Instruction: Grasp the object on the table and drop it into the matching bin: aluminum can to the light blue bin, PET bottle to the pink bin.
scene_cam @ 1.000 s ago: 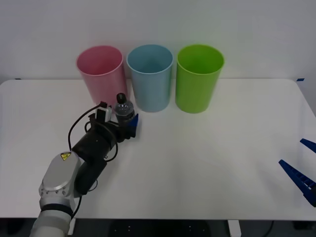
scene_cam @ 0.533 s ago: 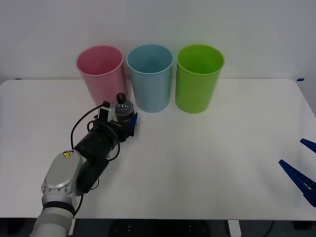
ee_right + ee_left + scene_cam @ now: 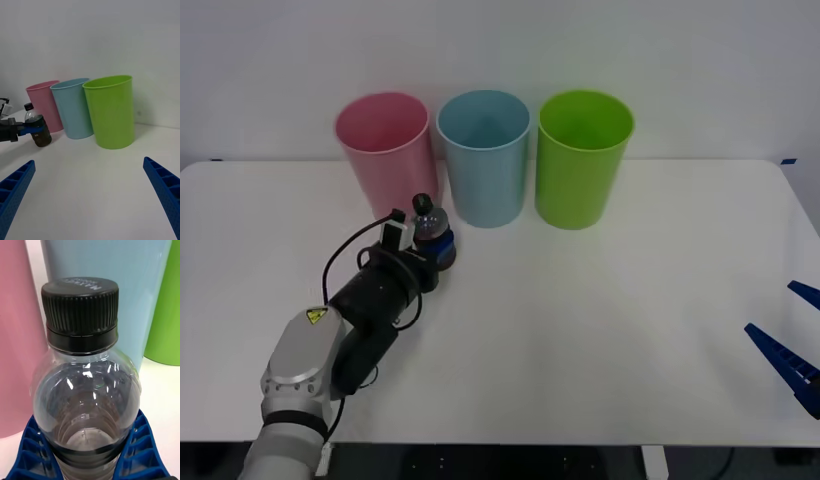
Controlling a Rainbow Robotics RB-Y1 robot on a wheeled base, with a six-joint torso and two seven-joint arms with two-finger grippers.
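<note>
The blue ribbed fingers [image 3: 33, 450] of the left gripper [image 3: 435, 250] are clamped on both sides of the PET bottle [image 3: 431, 232], hugging its body below the shoulder. The bottle stands upright, its black cap [image 3: 80, 311] on top and dark liquid in its lower part, on the table [image 3: 600, 320] just in front of the gap between the pink bin [image 3: 384, 150] and the light blue bin [image 3: 484, 155], in the left half toward the far edge. The green bin [image 3: 583, 157] stands beside the light blue one along that same edge. The right gripper [image 3: 792, 340] hovers at the table's right edge near the front corner, its fingers [image 3: 17, 187] spread wide apart and holding nothing.
</note>
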